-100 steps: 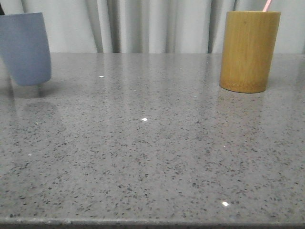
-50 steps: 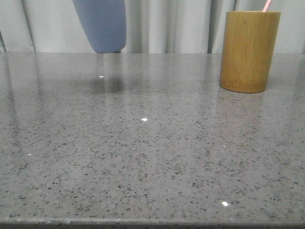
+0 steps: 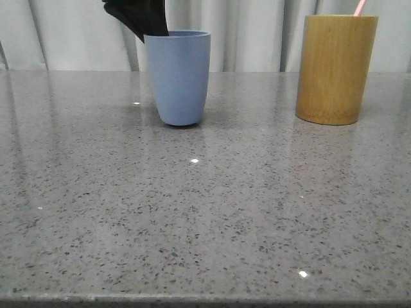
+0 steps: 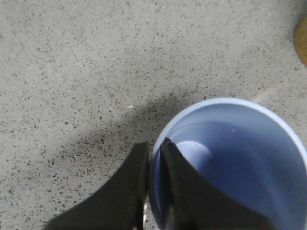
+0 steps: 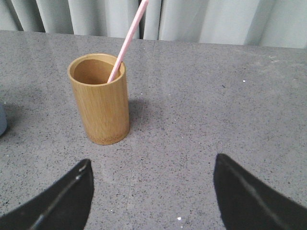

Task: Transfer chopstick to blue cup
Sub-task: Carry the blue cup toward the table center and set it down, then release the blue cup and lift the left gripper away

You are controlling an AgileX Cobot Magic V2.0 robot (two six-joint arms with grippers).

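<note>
Grey speckled stone makes up the surface (image 3: 205, 212) in front of me, polished enough to carry small glints of light, with pale pleated curtains (image 3: 250, 32) hanging behind its far edge. Nearest to me it is plain stone.

Farther back, left of centre, the matte grey-blue plastic tumbler (image 3: 178, 77) stands upright on the surface, open mouth up. My left pincer (image 4: 154, 182) is clenched on its rim: in the left wrist view one black finger (image 4: 132, 187) sits outside the wall and the other inside it, with the thin blue edge pinched between them. The inside of the tumbler shows only its own blue floor. From the front, my left pincer (image 3: 138, 16) appears as a dark shape at the tumbler's left rim.

Well apart to the right and about as far back stands the taller tan bamboo cylinder (image 3: 336, 67), upright. A thin pale pink chopstick (image 5: 127, 43) leans inside it, its slim upper end poking above the rim toward the right.

My right pincer (image 5: 153, 191) is released, its two black fingers spread wide, hovering short of the bamboo cylinder and touching nothing.
</note>
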